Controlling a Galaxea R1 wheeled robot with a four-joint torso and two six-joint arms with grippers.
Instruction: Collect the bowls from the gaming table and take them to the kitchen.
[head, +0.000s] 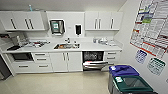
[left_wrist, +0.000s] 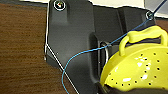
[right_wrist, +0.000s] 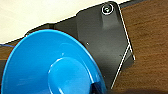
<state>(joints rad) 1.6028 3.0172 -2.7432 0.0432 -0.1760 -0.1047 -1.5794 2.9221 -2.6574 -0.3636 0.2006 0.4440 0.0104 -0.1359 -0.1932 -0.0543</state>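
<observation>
Office kitchen (head: 62, 47), shared-use kind. White handled cabinets (head: 25, 21) above and below, white countertop (head: 87, 46), inset steel sink (head: 66, 46), dishwasher (head: 93, 61) with door partly down. Wall-mounted dispensers (head: 57, 27) over sink. Lidded sorting bins (head: 125, 80) (blue lid, green lid) by wall of printed notices (head: 150, 25). Pale glossy floor (head: 55, 83).

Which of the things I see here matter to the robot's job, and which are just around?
Part of the job:
- yellow bowl, at the left wrist
- blue bowl, at the right wrist
- kitchen counter with its sink

Just around:
- open dishwasher
- two bins
- wall posters
- towel dispenser
</observation>
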